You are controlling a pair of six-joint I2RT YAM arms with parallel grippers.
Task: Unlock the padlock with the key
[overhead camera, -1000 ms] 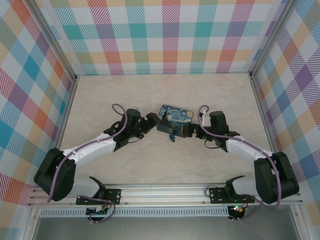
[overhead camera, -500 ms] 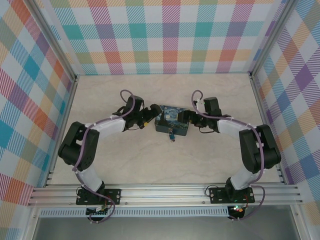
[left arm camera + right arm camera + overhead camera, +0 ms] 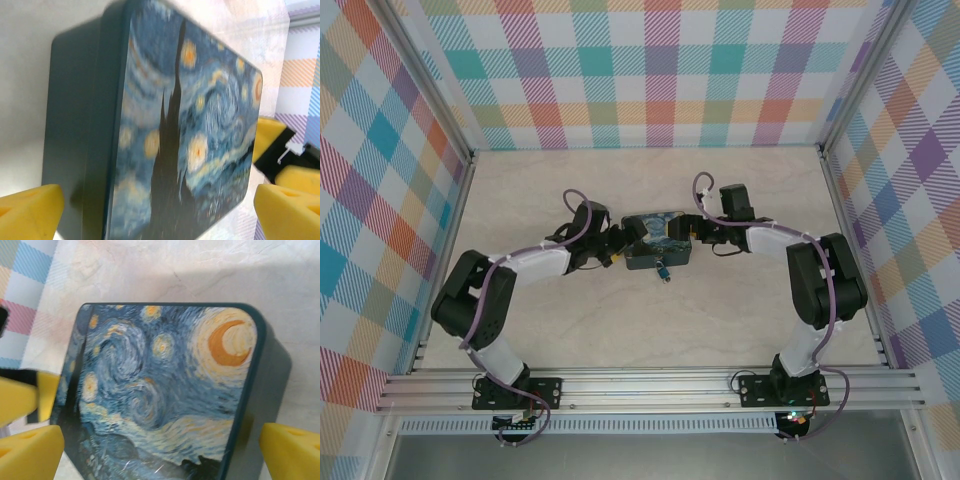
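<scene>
Closest of all is the metal rail (image 3: 650,385), where both arms are bolted down. Past it is a wide bare stretch of the pale table (image 3: 740,310).

Next comes the padlock (image 3: 662,268). It is a tiny blue thing hooked on the clasp at the near side of the tin (image 3: 655,238). No finger is holding it. A tiny dark bit (image 3: 665,278) sticks out at its near end. It is too small to say if that is the key.

The tin is a dark blue box with a swirly night sky painted on top, with yellow stars and an orange moon. Its lid is on, so nothing inside can be seen.

The left gripper (image 3: 623,247) is at the left end of the tin. In the left wrist view the left gripper (image 3: 160,215) has its yellow fingers (image 3: 30,212) spread wide apart, one on each side of the tin (image 3: 175,130). The picture is blurry, so I cannot tell if they touch it.

The right gripper (image 3: 692,232) is at the right end. In the right wrist view the right gripper (image 3: 160,455) is spread wide too, with the tin (image 3: 160,380) between its yellow fingers (image 3: 292,452). I cannot tell if they press on it.

Farthest back stands the checked wall (image 3: 660,70) in many colours.
</scene>
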